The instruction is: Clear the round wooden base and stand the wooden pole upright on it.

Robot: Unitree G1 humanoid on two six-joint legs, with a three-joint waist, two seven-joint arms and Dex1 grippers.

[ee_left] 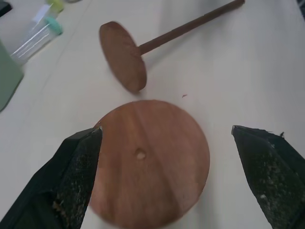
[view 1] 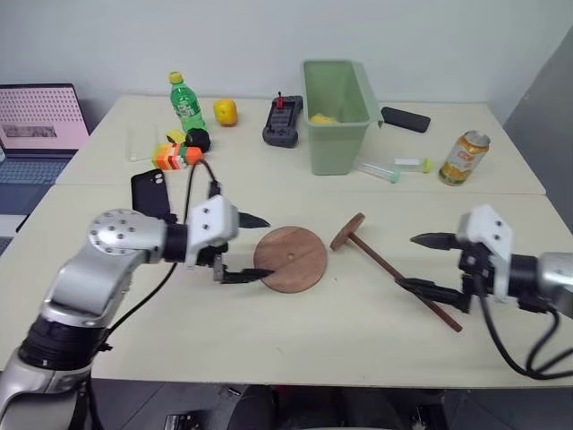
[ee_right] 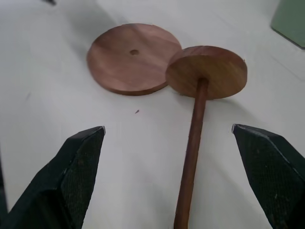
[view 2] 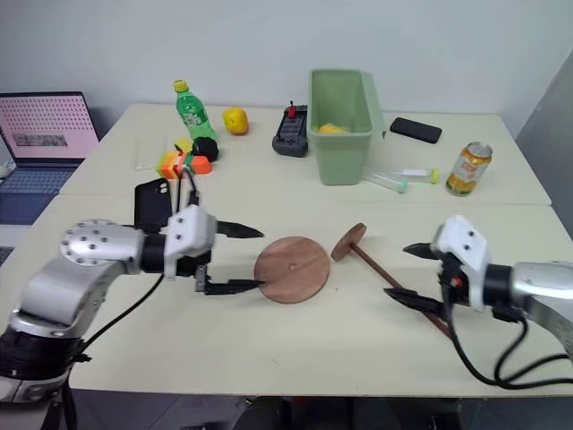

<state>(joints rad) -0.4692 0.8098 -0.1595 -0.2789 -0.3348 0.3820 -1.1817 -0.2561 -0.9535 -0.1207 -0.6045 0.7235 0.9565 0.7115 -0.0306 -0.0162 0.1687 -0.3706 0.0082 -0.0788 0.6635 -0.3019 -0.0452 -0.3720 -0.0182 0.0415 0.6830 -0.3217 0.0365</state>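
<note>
Round wooden base (view 1: 290,258) appears cleared; wooden pole (view 1: 394,271) lying flat, not yet stood. My left gripper (view 1: 243,247) & right gripper (view 1: 428,262) spread, empty.

Each arm ended in a white, boxy wrist housing carrying a tool of two black, tapering, pointed fingers: the left tool (view 1: 246,247) and the right tool (view 1: 428,263). The fingers' inner faces looked rough and grainy. The left arm was silver-grey metal, with a round joint cap ringed by small screws. Black cables looped from both wrists.
</note>
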